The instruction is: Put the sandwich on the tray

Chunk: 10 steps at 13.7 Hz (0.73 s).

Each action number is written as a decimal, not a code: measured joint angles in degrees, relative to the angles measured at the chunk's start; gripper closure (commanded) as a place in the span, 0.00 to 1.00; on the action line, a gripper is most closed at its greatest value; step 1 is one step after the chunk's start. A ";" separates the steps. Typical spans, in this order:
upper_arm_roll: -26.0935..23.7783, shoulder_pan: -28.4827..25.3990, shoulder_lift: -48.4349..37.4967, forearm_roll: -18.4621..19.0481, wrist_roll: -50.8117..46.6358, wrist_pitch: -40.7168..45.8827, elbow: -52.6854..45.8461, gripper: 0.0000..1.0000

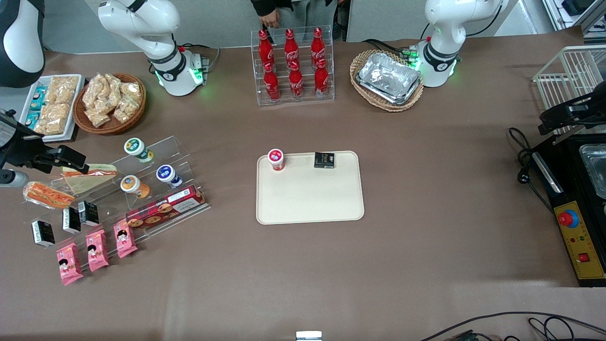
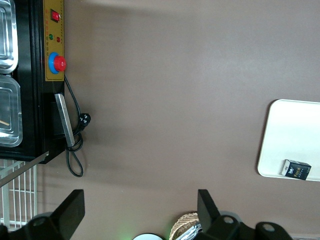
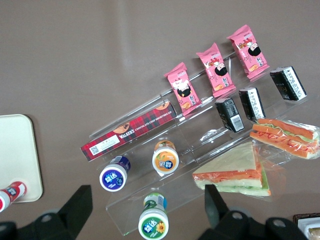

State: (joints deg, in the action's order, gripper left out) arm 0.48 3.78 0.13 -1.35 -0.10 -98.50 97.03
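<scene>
Gripper (image 3: 142,212) open, empty, above the shelf rack; sandwich (image 3: 285,137) just beside it, ungrabbed. Tray (image 1: 310,199) well apart. Pick + place both left.

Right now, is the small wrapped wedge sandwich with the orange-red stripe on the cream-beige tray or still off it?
Off it. The sandwich lies by the acrylic shelf; the open gripper hangs above it, apart from the tray.

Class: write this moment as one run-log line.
gripper open, above display shelf | sandwich ungrasped, off tray | tray holds bottle, black box
</scene>
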 measured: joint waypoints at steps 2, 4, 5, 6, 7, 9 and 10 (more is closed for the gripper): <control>0.00 0.00 0.00 0.00 0.00 0.00 0.00 0.00; 0.00 0.00 0.00 0.00 0.00 0.00 0.00 0.00; 0.00 0.00 0.00 0.00 0.00 0.00 0.00 0.00; 0.00 0.00 0.00 0.00 0.00 0.00 0.00 0.00; -0.02 -0.05 0.00 0.00 -0.04 0.00 -0.02 0.00; -0.18 -0.29 0.00 -0.07 -0.37 0.00 -0.09 0.00; -0.29 -0.36 0.00 -0.08 -0.86 0.00 -0.15 0.00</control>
State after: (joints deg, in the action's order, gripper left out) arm 0.19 3.42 0.12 -1.43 -0.96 -98.50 96.88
